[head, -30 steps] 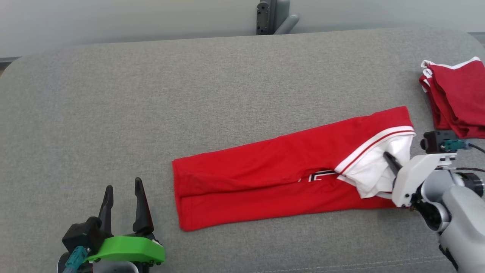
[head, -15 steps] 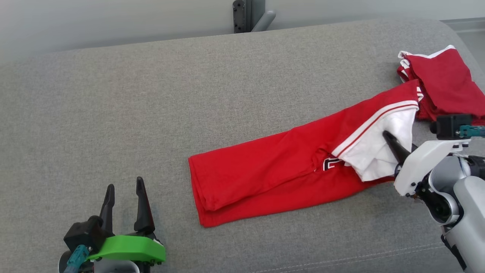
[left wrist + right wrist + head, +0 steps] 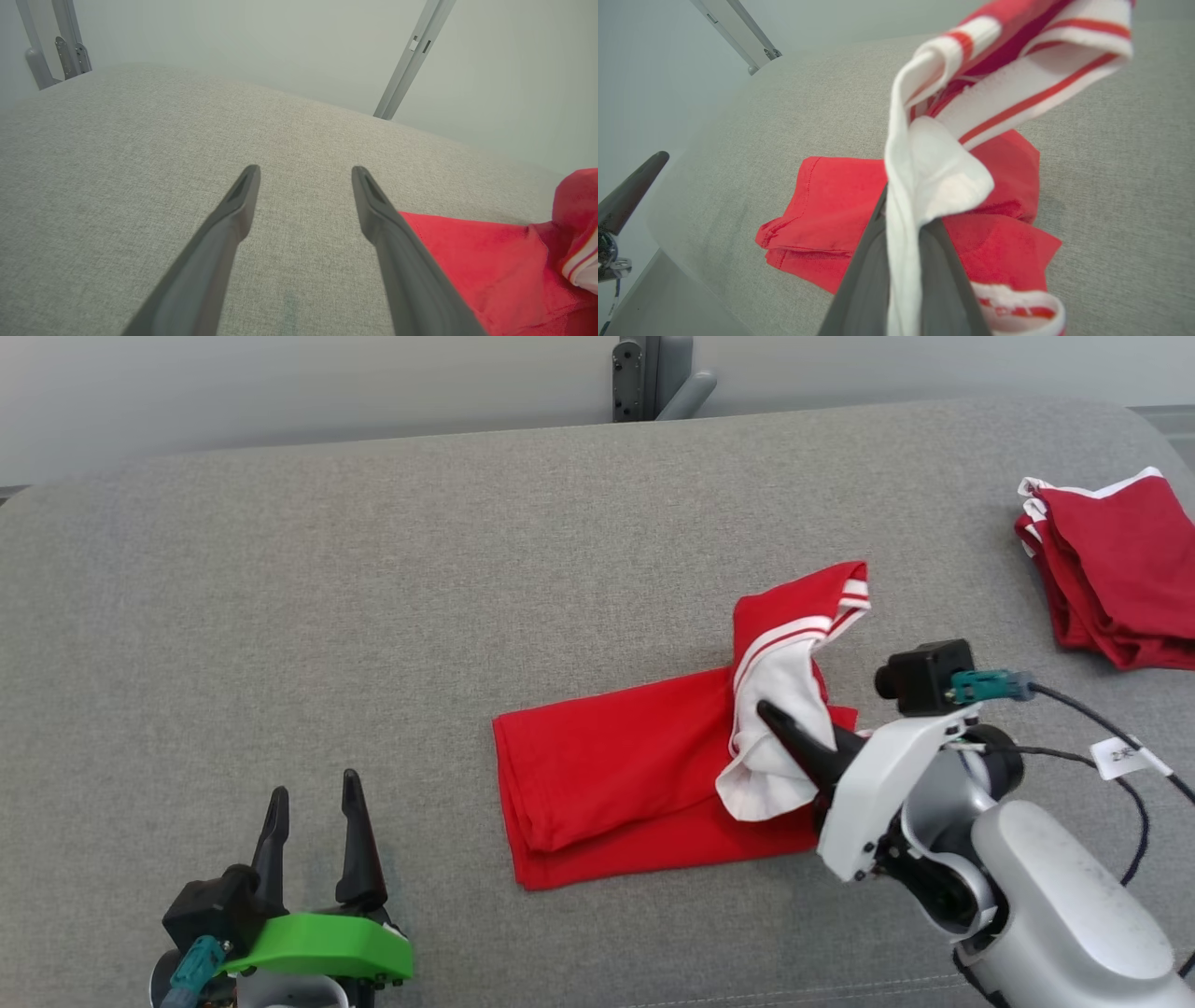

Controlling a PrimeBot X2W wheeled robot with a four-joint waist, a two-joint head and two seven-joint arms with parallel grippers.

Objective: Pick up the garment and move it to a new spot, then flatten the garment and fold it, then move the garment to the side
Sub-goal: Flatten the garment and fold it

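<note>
red garment (image 3: 616, 784) lies on the grey fabric surface (image 3: 327, 579), right of centre, folded into a long band. its left end is flat on the surface, layered edges stacked. its right end, white-lined with striped trim (image 3: 794, 644), is raised off the surface and curled back over the flat part. right gripper (image 3: 767, 712) is clamped tight on the white lining. right wrist view: white cloth runs down between the two dark fingers, striped band hangs above them, flat red part lies below on the surface. left gripper (image 3: 314, 784) sits at lower left, well apart from the garment, jaws spread wide, nothing between them, bare surface beneath. left wrist view: red cloth shows past the finger on that view's right. stack of folded dark red cloth (image 3: 1111, 569) with white edging lies at the far right of the surface, apart from the garment. grey metal bracket (image 3: 653, 378) stands behind the far edge, against a pale wall (image 3: 280, 383).
</note>
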